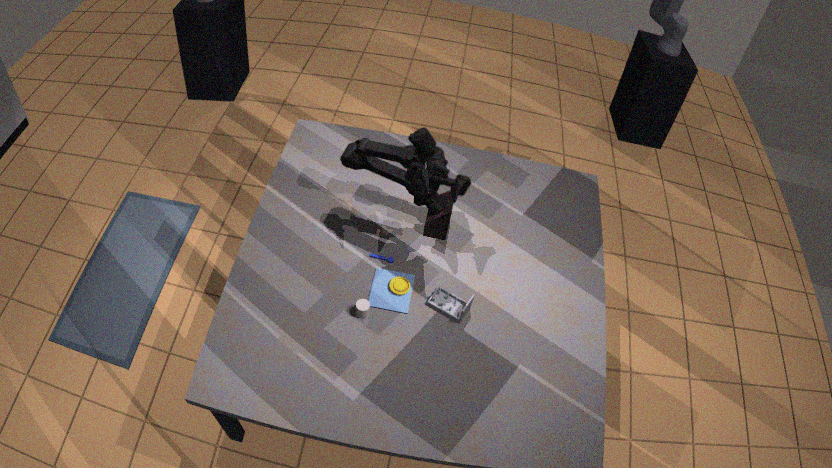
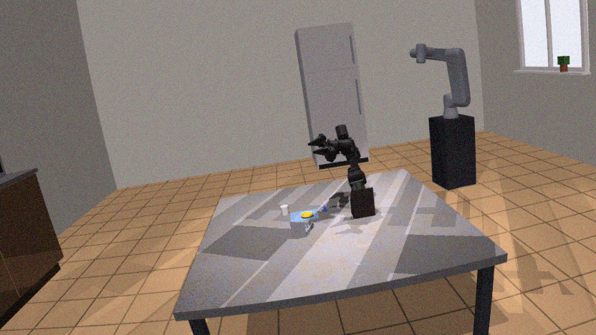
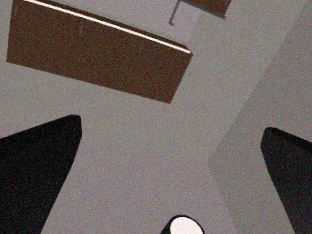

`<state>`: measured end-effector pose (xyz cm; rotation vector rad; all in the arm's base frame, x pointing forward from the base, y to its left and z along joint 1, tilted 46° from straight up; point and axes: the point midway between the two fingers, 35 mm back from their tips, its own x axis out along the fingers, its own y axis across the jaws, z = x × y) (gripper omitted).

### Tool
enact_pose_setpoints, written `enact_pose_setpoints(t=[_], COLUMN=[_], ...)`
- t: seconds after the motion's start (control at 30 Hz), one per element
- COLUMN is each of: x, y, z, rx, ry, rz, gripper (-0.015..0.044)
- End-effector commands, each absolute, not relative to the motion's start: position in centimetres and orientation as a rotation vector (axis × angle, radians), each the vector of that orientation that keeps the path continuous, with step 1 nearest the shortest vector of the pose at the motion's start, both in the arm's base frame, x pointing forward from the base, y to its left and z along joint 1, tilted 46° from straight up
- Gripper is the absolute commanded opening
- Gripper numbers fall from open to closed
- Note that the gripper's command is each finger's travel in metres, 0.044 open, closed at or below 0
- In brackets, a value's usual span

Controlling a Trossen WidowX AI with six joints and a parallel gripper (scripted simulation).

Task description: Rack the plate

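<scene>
A yellow plate [image 1: 399,285] [image 2: 306,214] lies flat on the blue mat [image 1: 386,300] [image 2: 296,216]. The grey dish rack [image 1: 445,312] [image 2: 298,227] stands beside the mat, to its right in the top view, with one taller end wall. Its separate slots are too small to tell apart; no plate shows in it. My gripper [image 2: 311,148] [image 3: 174,131] is open and empty, raised high above the table near the arm's base and pointing away from the plate and rack. The wrist view shows neither plate nor rack, only the room between the spread fingers.
A white cup [image 1: 362,306] [image 2: 284,210] stands beside the mat, on the side away from the rack. A small blue spoon-like item [image 1: 381,257] [image 2: 324,209] lies between the mat and the arm's base [image 1: 438,222] [image 2: 362,202].
</scene>
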<state>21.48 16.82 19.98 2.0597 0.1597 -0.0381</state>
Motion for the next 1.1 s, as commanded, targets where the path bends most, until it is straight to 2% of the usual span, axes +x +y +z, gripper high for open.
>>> enact_pose_setpoints(t=[0.0,1.07], x=[22.1,28.9], y=[16.8,11.0], z=[19.8,14.6], rx=[2.000,1.031], ry=[0.151,0.203], rz=[-0.061,-0.460], gripper=[0.0400,0.0400])
